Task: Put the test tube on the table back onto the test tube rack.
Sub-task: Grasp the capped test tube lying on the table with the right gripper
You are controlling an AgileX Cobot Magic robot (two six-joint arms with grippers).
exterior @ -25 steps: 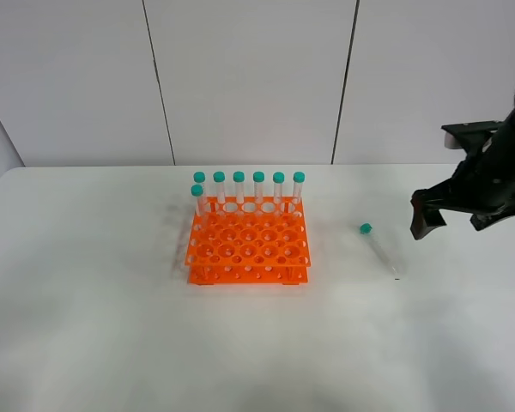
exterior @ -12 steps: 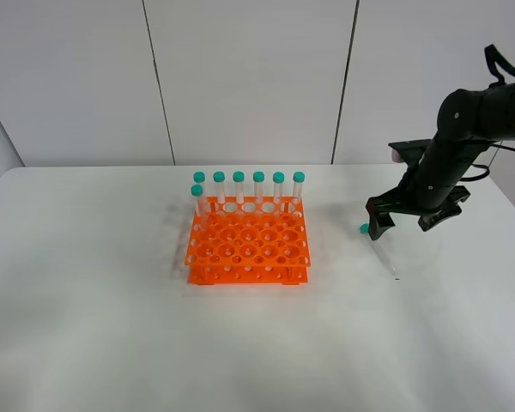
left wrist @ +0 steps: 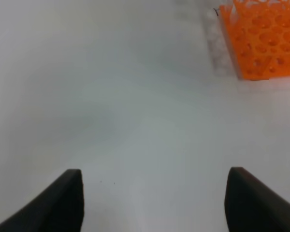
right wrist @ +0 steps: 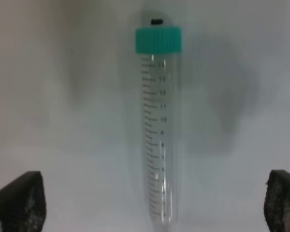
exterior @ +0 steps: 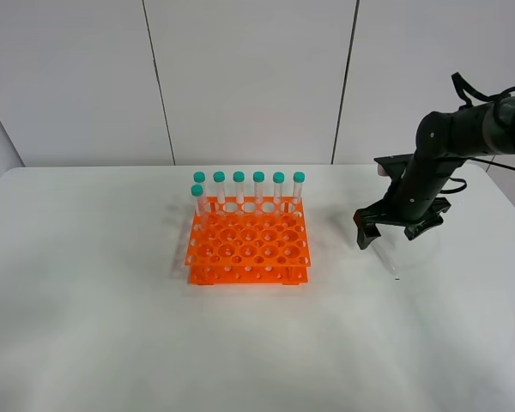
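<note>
The test tube [right wrist: 158, 130] lay flat on the surface [exterior: 112, 343], right of the rack [exterior: 247, 245], centred between the right fingers [right wrist: 19, 203], which were spread wide and empty. The left fingers [left wrist: 63, 203] were spread too, holding nothing. Risk: the round, slick tube could roll or skid out on closing. Tips might jam into the surface; clearance was hard to judge.

The right arm [exterior: 442, 146] bends down over the tabletop [exterior: 112, 343] near its right edge, its right gripper [exterior: 396, 230] pointing downward, fingers spread wide. The left gripper [left wrist: 154, 203] faces the tabletop, fingers likewise apart.
</note>
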